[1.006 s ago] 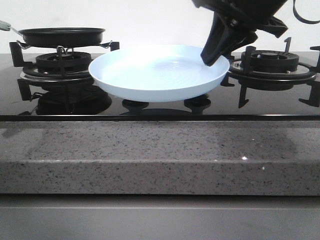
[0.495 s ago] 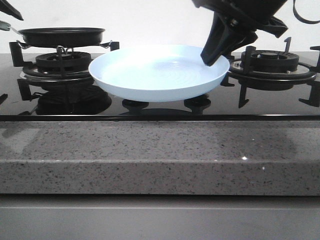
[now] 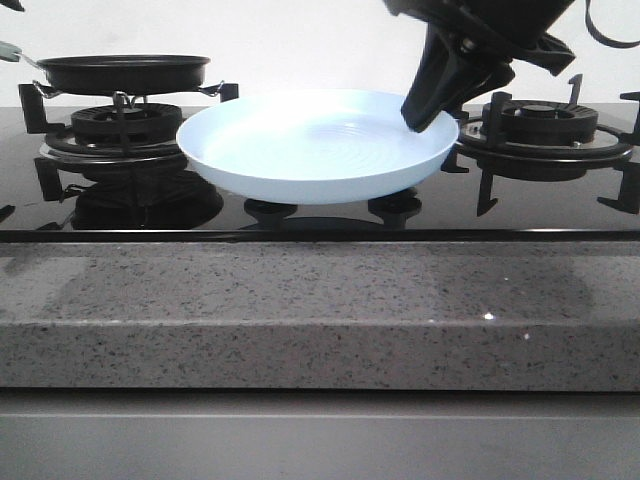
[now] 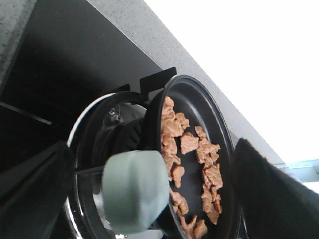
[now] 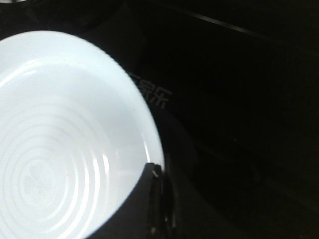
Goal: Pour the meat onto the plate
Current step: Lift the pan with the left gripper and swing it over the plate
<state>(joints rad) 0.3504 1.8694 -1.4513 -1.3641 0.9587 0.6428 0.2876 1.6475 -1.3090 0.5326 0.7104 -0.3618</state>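
Left gripper (image 3: 10, 4) at the front view's top-left corner, nearly out of frame.

Meat (image 4: 192, 164): hidden in the front view by the pan (image 3: 122, 72) wall.
Left gripper (image 3: 10, 5): cut off at the front view's top-left corner.
Pan handle end (image 4: 134, 191): blurred.

support: black glass hob (image 3: 300, 222) in speckled grey counter (image 3: 300, 300) | on hob: two burner grates

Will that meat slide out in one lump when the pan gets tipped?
Probably not. The meat lies as many separate flat chips, so it should tumble out piecemeal. The pan looks smooth and dark, likely slippery, though a few chips may cling.
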